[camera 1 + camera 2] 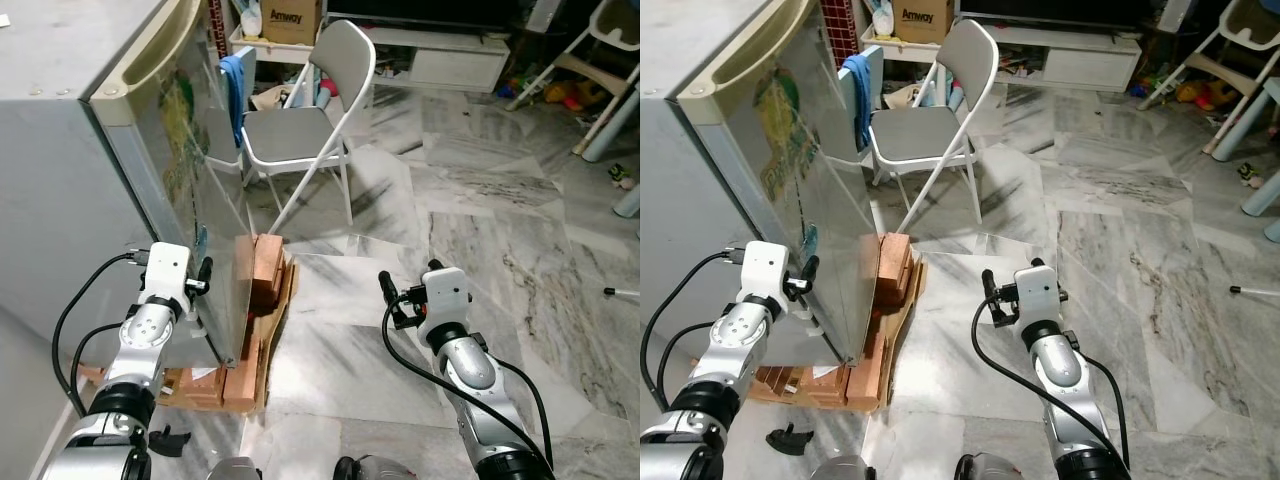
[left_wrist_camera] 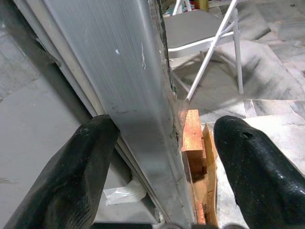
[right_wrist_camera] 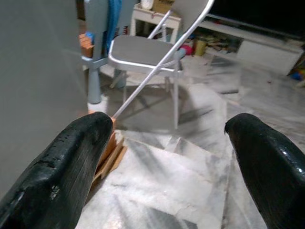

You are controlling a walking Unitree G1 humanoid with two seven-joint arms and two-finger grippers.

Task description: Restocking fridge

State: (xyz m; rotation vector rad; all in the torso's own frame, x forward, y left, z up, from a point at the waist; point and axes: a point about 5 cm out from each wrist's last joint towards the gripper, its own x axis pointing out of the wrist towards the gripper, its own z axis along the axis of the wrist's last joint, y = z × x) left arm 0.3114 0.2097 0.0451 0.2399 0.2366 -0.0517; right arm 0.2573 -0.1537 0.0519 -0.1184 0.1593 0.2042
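We see our left arm bent upward, its left tool (image 2: 162, 157) spread open astride the free edge of the silver fridge door (image 2: 124, 81), one black finger (image 2: 71, 171) by the fridge's side wall and one on the outer side. The small grey fridge (image 1: 60, 150) stands at our left on a stack of orange wooden pallets (image 1: 255, 330), its door shut and carrying a green and yellow sticker we cannot read. Our right arm reaches forward over the grey marble floor (image 1: 480, 230), the right tool (image 3: 167, 162) open and holding nothing. Ahead stands a grey folding metal chair (image 1: 310, 130), and behind it a brown cardboard box (image 1: 292, 20) printed "Amway".
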